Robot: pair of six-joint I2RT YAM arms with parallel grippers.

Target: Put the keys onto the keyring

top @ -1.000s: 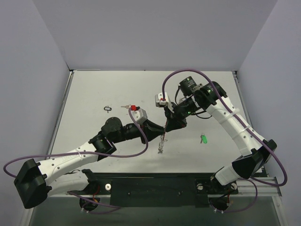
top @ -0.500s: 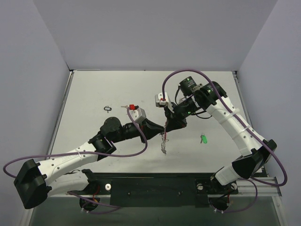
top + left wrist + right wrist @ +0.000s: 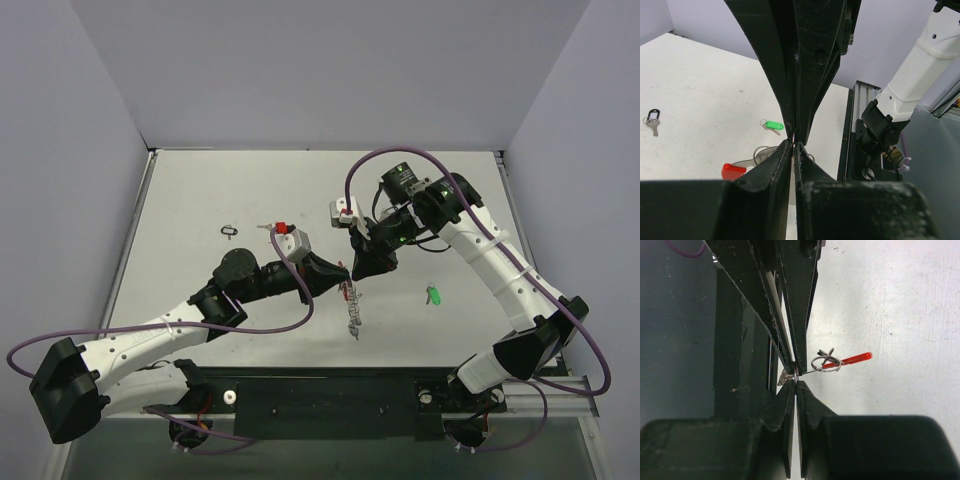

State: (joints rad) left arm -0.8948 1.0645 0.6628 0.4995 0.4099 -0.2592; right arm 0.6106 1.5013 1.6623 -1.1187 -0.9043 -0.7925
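- Grey walls (image 3: 300, 70) close in a white bench (image 3: 200, 190) on three sides, with both arms bolted at its near edge.
- At mid-bench the left claw (image 3: 338, 274) and the right claw (image 3: 357, 272) meet tip to tip.
- Both claws are pressed closed on the keyring (image 3: 353, 310) at that meeting point. Its silver chain trails from the tips toward the near edge.
- From the right wrist, the keyring's wire ring and red piece (image 3: 856, 358) jut out just beside the closed fingertips.
- One green key (image 3: 433, 295) lies on the bench to the right of the claws, well apart from the keyring.
- A black-headed key (image 3: 652, 120) shows only in the left wrist view, farther off on the bench.
- Toward the far left lies a small black loop (image 3: 230, 230), apart from everything else.
- Reaching low from the near-left corner, the left arm runs its forearm toward the centre.
- Rising at the near right, the right arm arcs to the far side and folds back, wrist angled toward the left claw.
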